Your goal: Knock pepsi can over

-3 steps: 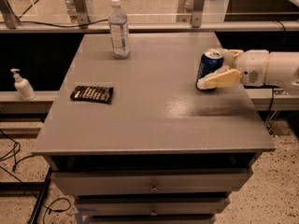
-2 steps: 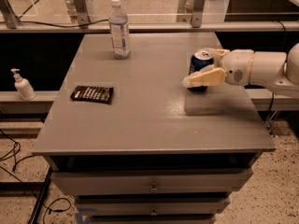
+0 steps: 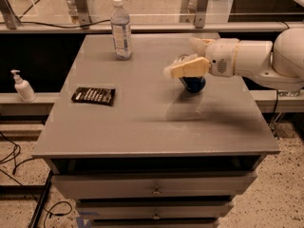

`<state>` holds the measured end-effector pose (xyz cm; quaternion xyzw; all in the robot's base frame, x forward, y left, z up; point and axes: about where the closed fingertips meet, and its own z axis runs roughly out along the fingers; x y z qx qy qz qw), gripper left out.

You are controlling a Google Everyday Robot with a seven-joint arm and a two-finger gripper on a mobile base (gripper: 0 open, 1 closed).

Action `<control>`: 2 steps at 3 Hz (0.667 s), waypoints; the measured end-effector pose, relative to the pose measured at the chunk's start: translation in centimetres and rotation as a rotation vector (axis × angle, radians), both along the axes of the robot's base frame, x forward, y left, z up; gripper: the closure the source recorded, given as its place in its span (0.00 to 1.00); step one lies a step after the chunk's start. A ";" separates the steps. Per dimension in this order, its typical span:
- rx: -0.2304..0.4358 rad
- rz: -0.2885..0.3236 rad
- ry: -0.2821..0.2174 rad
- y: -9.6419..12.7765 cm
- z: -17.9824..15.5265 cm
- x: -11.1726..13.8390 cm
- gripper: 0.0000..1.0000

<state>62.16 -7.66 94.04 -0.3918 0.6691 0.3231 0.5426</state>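
Observation:
The pepsi can [image 3: 194, 84], blue with a silver top, is on the right half of the grey table [image 3: 142, 127]. It leans to the left, and only its lower blue part shows clearly. My gripper [image 3: 179, 56] reaches in from the right on a white arm. Its fingers are spread apart, with the near yellowish finger [image 3: 187, 68] across the front of the can's upper part and the far finger behind the can. The can's logo is hidden by the finger.
A clear water bottle [image 3: 121, 30] with a white cap stands at the table's back left. A dark snack packet [image 3: 94, 95] lies flat on the left side. A soap dispenser [image 3: 22, 86] stands on a ledge left of the table. Drawers sit under the tabletop.
My gripper has swept left across the table, pushing the can with it. The can has gone from upright to leaning left.

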 end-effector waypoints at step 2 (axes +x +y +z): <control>-0.014 -0.029 -0.009 -0.9 -0.6 -1.1 0.00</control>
